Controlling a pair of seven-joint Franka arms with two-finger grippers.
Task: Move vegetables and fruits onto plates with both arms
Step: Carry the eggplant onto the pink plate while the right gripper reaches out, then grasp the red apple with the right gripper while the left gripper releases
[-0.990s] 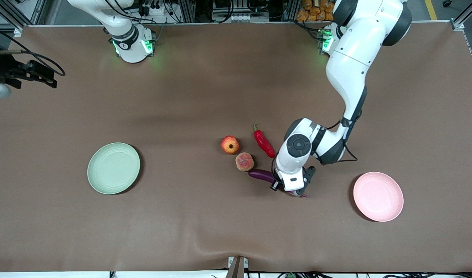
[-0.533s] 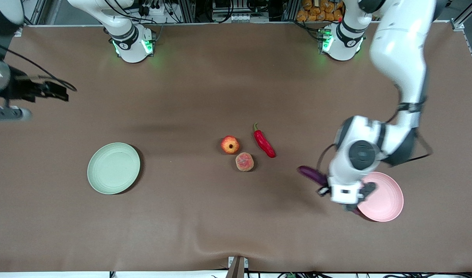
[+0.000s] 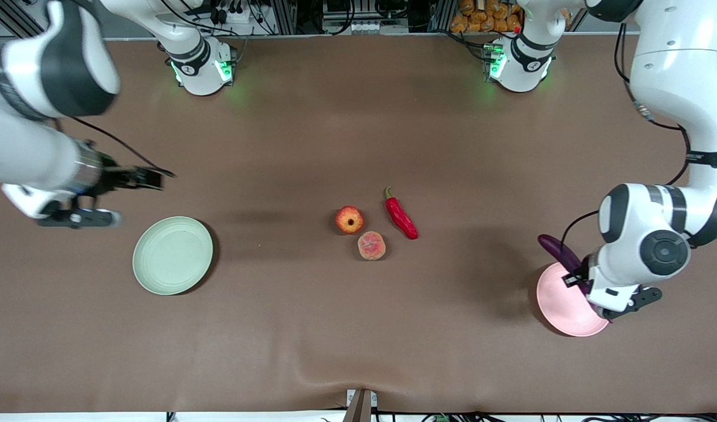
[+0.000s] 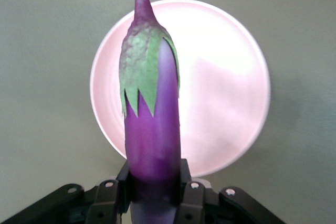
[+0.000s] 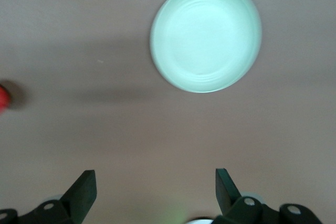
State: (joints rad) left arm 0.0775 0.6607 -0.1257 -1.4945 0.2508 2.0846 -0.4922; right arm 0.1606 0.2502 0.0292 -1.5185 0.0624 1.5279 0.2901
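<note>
My left gripper [image 3: 587, 288] is shut on the long purple eggplant [image 3: 553, 248] and holds it in the air over the pink plate [image 3: 560, 316]. In the left wrist view the eggplant [image 4: 152, 129] sticks out from between the fingers, its green-capped end over the pink plate [image 4: 226, 93]. My right gripper [image 3: 140, 177] hangs open and empty over bare table beside the green plate [image 3: 172, 255], which also shows in the right wrist view [image 5: 206, 36]. The red-yellow fruit [image 3: 350, 220], the peach [image 3: 371, 245] and the red chili [image 3: 401, 217] lie together mid-table.
Brown cloth covers the whole table and has a wrinkle near the front edge. A clamp [image 3: 361, 405] sits at the middle of that edge. Both arm bases [image 3: 201, 65] stand along the edge farthest from the front camera.
The left arm lifted the eggplant from beside the peach and carried it to above the pink plate. The right arm swung in toward the green plate.
</note>
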